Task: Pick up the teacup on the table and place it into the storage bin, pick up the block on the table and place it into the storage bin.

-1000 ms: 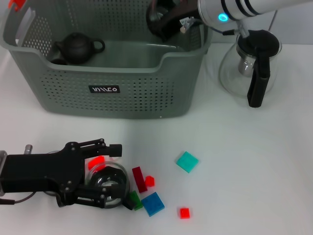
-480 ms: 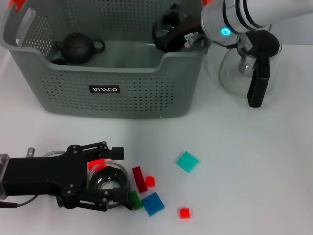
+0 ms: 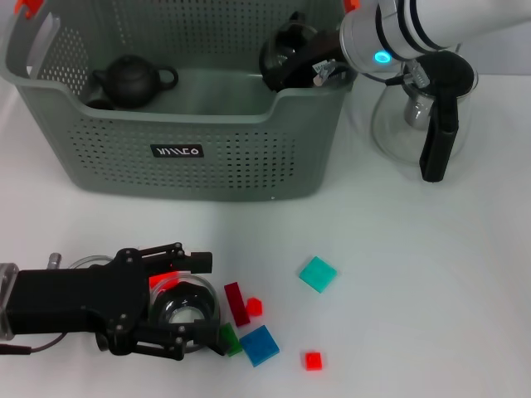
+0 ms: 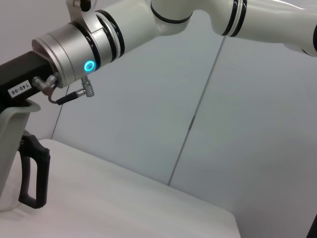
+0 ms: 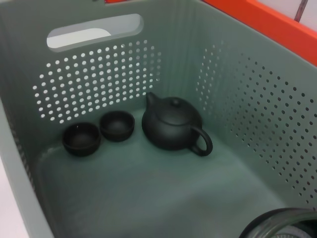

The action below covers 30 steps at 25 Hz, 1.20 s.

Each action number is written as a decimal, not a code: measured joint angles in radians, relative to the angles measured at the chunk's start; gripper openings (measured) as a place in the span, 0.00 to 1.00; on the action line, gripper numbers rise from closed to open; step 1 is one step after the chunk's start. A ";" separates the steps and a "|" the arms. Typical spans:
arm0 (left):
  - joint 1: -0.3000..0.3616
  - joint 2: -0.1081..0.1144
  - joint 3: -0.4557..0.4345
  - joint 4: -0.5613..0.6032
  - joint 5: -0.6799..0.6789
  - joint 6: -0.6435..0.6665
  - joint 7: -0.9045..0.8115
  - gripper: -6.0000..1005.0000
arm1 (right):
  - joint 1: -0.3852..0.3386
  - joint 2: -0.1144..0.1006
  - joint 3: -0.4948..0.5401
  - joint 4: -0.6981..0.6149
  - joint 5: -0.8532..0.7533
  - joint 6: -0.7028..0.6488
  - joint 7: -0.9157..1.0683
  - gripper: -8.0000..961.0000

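Observation:
The grey-green storage bin (image 3: 178,124) stands at the back left. My right gripper (image 3: 290,60) hangs inside its right end, shut on a glass teacup whose rim shows in the right wrist view (image 5: 277,225). My left gripper (image 3: 203,305) hovers well above the table at the front left, open. Its fingers (image 3: 178,259) are high above a second glass teacup (image 3: 187,311) on the table. A red block (image 3: 163,278) lies beside that cup. Loose blocks lie beside it: dark red (image 3: 236,303), green (image 3: 229,338), blue (image 3: 260,345), teal (image 3: 318,274).
The bin holds a black teapot (image 5: 172,124) and two small black cups (image 5: 81,139). A glass pitcher with a black handle (image 3: 423,116) stands right of the bin, close under my right arm. Two small red blocks (image 3: 313,360) lie among the others.
My right gripper has lowered with the glass teacup into the bin's right end. My left gripper's fingers have stayed open high above the cup on the table.

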 joint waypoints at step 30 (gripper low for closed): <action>0.001 0.000 0.000 0.000 0.000 -0.003 0.002 0.94 | -0.032 0.008 -0.008 -0.063 -0.003 -0.003 -0.001 0.22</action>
